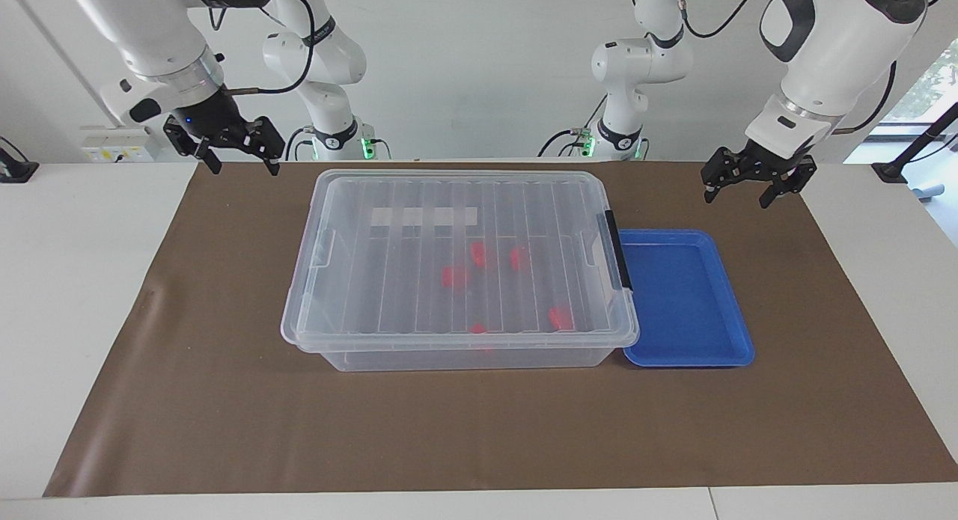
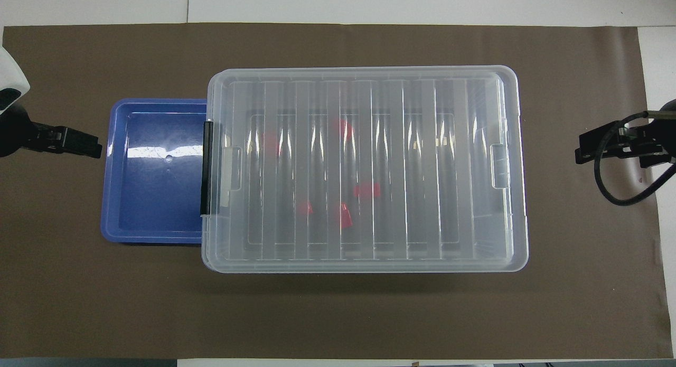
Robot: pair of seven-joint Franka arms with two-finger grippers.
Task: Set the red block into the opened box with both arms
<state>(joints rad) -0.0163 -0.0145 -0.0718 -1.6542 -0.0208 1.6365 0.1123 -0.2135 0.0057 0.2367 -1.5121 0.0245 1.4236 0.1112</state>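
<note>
Surface: we are looking at a white table [image 1: 82, 295] that is carrying a brown mat [image 1: 224, 423] [image 2: 105, 314] under everything, with a pale wall rising at the robots' end.

Box: we are seeing the clear box [image 1: 458, 269] [image 2: 364, 169] sitting in the middle of the mat with its ribbed lid [image 1: 419, 295] lying flat across the top, a black latch [image 1: 618, 249] [image 2: 206, 168] at the end toward the left arm and a white strip label [image 1: 423, 216] on the part nearer the robots.

Red blocks: we are making out several red blocks [image 1: 454, 275] [image 2: 366, 190] lying inside the box, showing blurred through the lid; the task's block is sitting among them, and we cannot tell which one it is.

Tray: a shallow blue tray [image 1: 685, 299] [image 2: 153, 171] is resting just beside the box at its latch end, touching or nearly touching it.

Left gripper: the left gripper [image 1: 751, 188] [image 2: 90, 145] is hanging over the mat near the tray's end, its jaws standing wide and gripping nothing.

Right gripper: the right gripper [image 1: 238, 150] [image 2: 591, 151] is hovering over the mat's edge at the right arm's end, apart from the box, jaws spread wide and carrying nothing.
</note>
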